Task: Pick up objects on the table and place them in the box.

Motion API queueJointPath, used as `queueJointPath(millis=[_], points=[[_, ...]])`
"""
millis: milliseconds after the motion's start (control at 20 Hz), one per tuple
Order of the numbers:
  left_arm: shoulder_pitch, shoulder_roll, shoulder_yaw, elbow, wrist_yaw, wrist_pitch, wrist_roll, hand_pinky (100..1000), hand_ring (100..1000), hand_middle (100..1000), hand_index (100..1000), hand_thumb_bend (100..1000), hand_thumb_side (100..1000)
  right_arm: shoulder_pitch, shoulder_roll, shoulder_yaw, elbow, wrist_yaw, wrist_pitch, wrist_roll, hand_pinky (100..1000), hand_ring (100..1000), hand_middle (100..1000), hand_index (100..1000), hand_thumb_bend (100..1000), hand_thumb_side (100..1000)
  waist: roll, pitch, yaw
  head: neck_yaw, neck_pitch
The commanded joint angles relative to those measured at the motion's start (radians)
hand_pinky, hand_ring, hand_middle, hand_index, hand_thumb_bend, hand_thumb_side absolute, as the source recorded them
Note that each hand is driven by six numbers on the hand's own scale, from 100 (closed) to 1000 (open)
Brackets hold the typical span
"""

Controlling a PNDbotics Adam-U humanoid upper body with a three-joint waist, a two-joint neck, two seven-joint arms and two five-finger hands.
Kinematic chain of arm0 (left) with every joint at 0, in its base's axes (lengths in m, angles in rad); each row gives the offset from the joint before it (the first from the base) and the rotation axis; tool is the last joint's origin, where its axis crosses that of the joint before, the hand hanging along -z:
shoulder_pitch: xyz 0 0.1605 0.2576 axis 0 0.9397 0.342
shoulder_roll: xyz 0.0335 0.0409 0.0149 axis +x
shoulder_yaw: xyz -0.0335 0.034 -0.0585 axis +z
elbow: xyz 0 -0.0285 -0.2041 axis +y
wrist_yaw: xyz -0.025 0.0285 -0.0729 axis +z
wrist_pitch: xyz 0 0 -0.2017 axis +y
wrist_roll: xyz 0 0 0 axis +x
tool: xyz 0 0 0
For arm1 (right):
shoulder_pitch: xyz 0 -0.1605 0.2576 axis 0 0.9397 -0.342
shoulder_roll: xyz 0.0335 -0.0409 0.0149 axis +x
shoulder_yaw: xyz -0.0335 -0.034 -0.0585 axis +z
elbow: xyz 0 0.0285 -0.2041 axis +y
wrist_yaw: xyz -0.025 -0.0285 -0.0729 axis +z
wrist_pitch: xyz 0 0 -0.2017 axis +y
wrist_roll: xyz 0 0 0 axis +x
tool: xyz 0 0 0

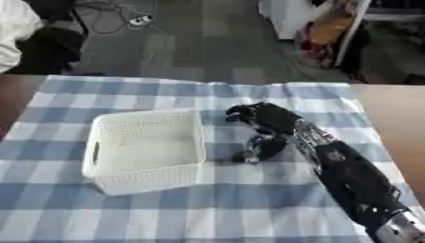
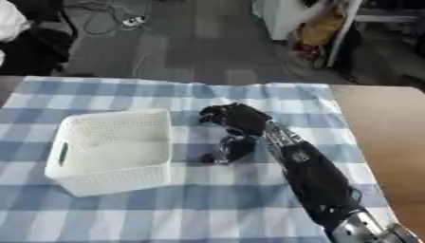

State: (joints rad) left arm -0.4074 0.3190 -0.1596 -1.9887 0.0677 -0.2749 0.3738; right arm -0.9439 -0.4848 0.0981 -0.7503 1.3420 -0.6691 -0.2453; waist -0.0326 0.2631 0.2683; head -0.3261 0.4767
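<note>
checked cloth (image 1: 249, 209) — dark right hand (image 1: 265, 118), beside basket (image 1: 149, 142).

A: Any writing to read here: labels, brands, numbers?

B: None. The basket (image 1: 146, 142) at centre left is plain white mesh with no mark on it.

A: The checked cloth (image 1: 207, 209) on the bench?

B: Only blue and white squares. The things at the upper right of the frame are too blurred to show letters.

box (image 1: 145, 142) on table, robot hand (image 1: 264, 124) just right
</note>
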Motion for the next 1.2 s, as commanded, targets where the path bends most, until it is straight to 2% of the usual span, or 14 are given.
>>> queueJointPath(millis=[50, 150, 200, 350, 600, 650, 700, 750, 800, 1000, 1200], points=[[-0.012, 0.002, 0.0, -0.011, 0.003, -0.002, -0.001, 768, 611, 941, 742, 102, 883, -0.001, -0.008, -0.003, 0.01, 0.004, -0.008, 0.0, 211, 518, 797, 836, 685, 1000, 0.006, -0.012, -0.001, -0.003, -0.012], [-0.012, 0.003, 0.0, -0.011, 0.003, -0.002, -0.001, 768, 611, 941, 742, 102, 883, -0.001, -0.008, -0.003, 0.011, -0.002, -0.011, -0.003, 113, 477, 761, 811, 689, 1000, 0.006, -0.012, -0.001, -0.002, -0.011], [-0.012, 0.003, 0.0, -0.011, 0.003, -0.003, -0.001, 768, 611, 941, 742, 103, 883, 0.0, -0.007, -0.003, 0.012, -0.005, -0.012, -0.005, 100, 459, 743, 794, 691, 1000, 0.006, -0.012, -0.001, -0.002, -0.011], [-0.013, 0.003, 0.0, -0.011, 0.003, -0.003, -0.001, 767, 611, 941, 742, 103, 883, 0.002, -0.005, -0.006, 0.01, -0.025, -0.022, -0.023, 100, 395, 660, 719, 707, 946, 0.006, -0.012, 0.0, -0.002, -0.012], [-0.013, 0.003, 0.0, -0.011, 0.003, -0.004, -0.001, 767, 612, 942, 742, 102, 882, 0.005, -0.004, -0.005, 0.017, -0.051, -0.031, -0.047, 100, 347, 613, 684, 703, 869, 0.006, -0.011, 0.0, 0.001, -0.011], [-0.013, 0.003, 0.0, -0.011, 0.003, -0.004, -0.001, 767, 612, 942, 742, 102, 882, 0.005, -0.004, -0.004, 0.017, -0.053, -0.031, -0.047, 100, 357, 619, 690, 706, 884, 0.006, -0.011, 0.0, 0.001, -0.011], [-0.013, 0.003, 0.0, -0.011, 0.003, -0.003, -0.001, 767, 612, 942, 742, 102, 882, 0.006, -0.003, -0.005, 0.018, -0.057, -0.031, -0.049, 100, 304, 575, 656, 694, 827, 0.006, -0.011, -0.001, 0.002, -0.011], [-0.013, 0.003, 0.0, -0.011, 0.003, -0.003, -0.001, 767, 612, 943, 742, 102, 882, 0.007, -0.003, -0.006, 0.019, -0.062, -0.031, -0.051, 100, 298, 568, 652, 693, 821, 0.006, -0.011, -0.001, 0.002, -0.011], [-0.013, 0.003, 0.0, -0.011, 0.003, -0.003, -0.001, 767, 612, 943, 742, 102, 882, 0.009, -0.001, -0.007, 0.021, -0.07, -0.031, -0.054, 100, 246, 512, 624, 678, 768, 0.007, -0.011, -0.001, 0.003, -0.01], [-0.013, 0.003, -0.001, -0.011, 0.002, -0.003, 0.0, 767, 612, 943, 742, 102, 882, 0.013, 0.003, -0.007, 0.026, -0.099, -0.034, -0.052, 100, 186, 462, 585, 661, 718, 0.008, -0.011, -0.002, 0.004, -0.009], [-0.012, 0.004, -0.001, -0.011, 0.002, -0.003, -0.001, 768, 612, 944, 742, 102, 882, 0.019, 0.008, -0.002, 0.019, -0.095, -0.026, -0.052, 100, 228, 492, 568, 673, 783, 0.008, -0.01, -0.003, 0.006, -0.008]])
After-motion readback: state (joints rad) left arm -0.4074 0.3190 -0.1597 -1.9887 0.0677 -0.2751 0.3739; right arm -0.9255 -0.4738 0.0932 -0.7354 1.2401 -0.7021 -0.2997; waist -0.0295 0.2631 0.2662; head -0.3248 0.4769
